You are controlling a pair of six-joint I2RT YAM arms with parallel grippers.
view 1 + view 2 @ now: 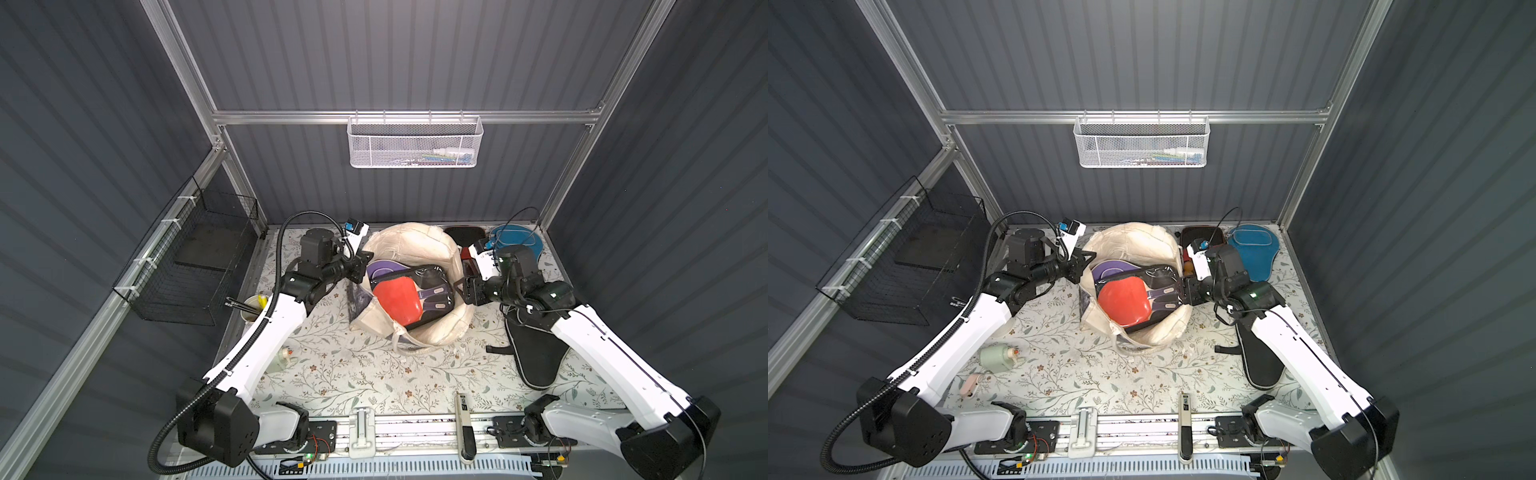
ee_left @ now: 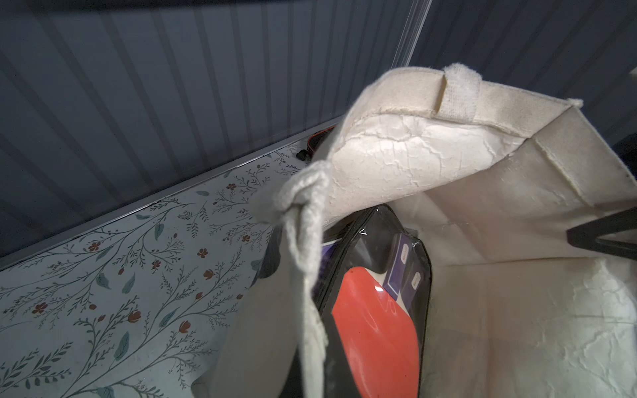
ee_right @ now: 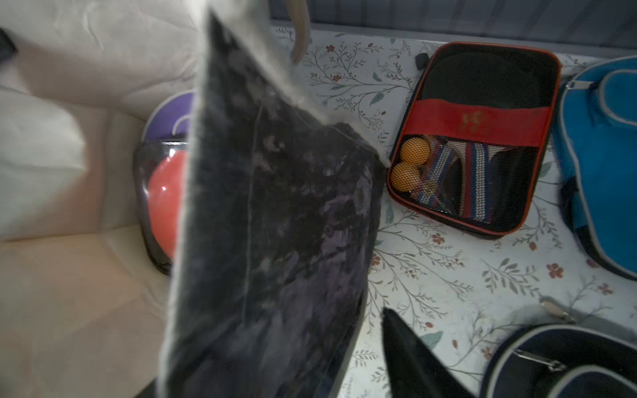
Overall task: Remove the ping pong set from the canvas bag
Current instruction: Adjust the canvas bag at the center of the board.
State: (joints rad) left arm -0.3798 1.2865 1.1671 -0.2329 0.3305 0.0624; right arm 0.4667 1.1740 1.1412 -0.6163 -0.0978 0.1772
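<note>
Purple round fabric paddle cover point(image 1: 379, 269) is mostly buried under the black clear-front case with red paddle point(image 1: 401, 301), both inside the open cream canvas bag point(image 1: 399, 232); left gripper point(image 1: 360, 268) is pinched shut on its 9 o'clock rim, right gripper point(image 1: 460, 286) straddles the 3 o'clock wall, clamped or not unclear.

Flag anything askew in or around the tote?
Yes: the clear paddle pack lies tilted across the mouth of the canvas bag, overlapping the purple cover. A pale green bottle lies on its side beside the left arm.
</note>
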